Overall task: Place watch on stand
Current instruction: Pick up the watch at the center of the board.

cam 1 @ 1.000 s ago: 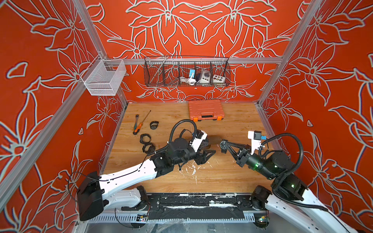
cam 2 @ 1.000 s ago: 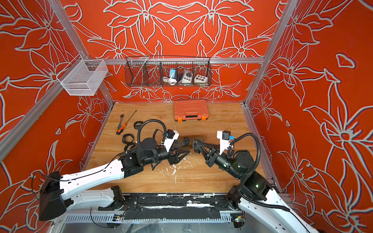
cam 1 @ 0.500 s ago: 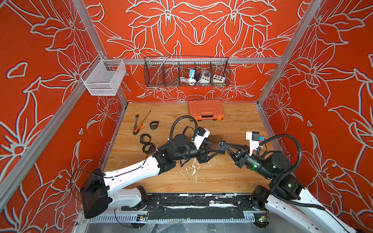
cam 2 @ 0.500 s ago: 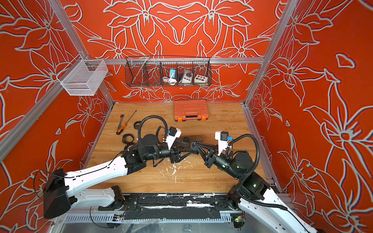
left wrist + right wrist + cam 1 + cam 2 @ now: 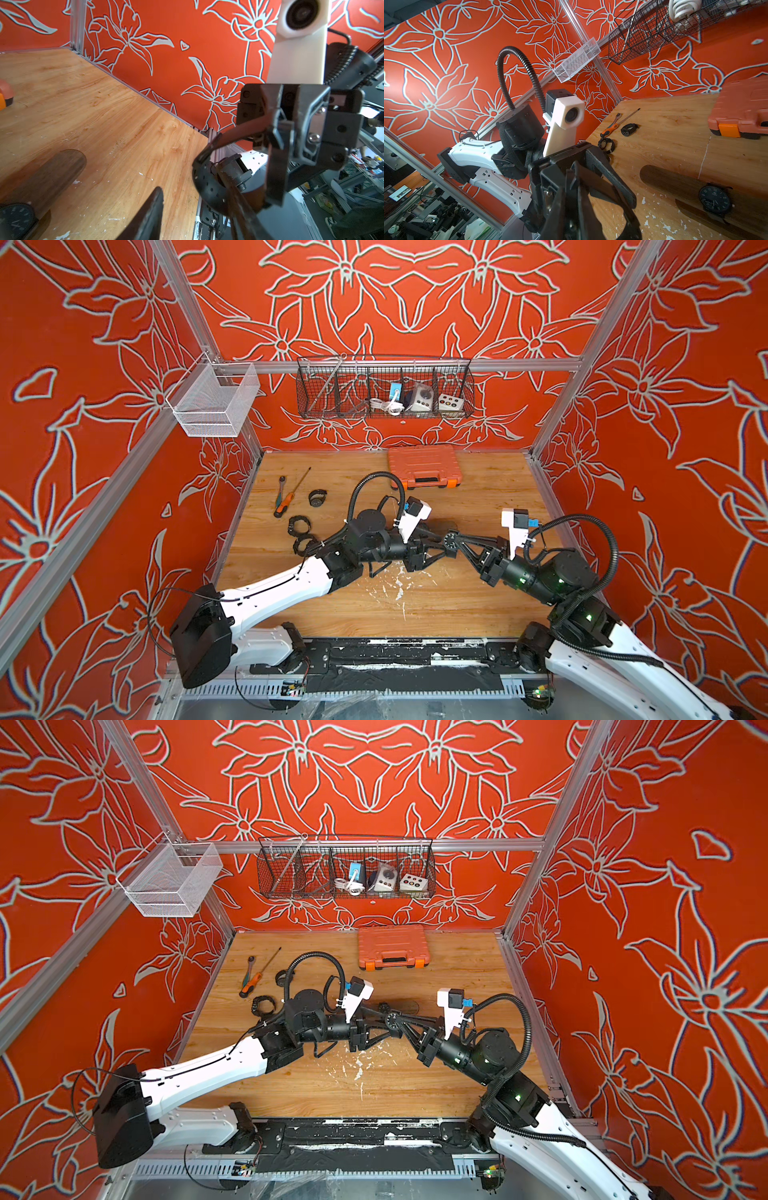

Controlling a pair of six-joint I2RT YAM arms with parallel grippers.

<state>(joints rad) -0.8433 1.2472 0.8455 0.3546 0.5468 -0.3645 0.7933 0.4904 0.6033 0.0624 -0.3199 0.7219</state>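
My right gripper is shut on the strap of a black watch and holds it up above the table's middle. My left gripper meets it from the left, open, one finger on each side of the watch. In the left wrist view the strap hangs as a loop from the right gripper, close to one of my left fingers. The stand, a dark-brown wooden bar, lies just behind both grippers. Another black watch is wrapped round the stand.
An orange tool case lies at the back of the wooden table. At the left lie a screwdriver, a small wrench and three loose watches. A wire basket hangs on the back wall.
My left gripper now has its fingers around the watch, and they have narrowed. The right gripper has shifted slightly left with the watch.
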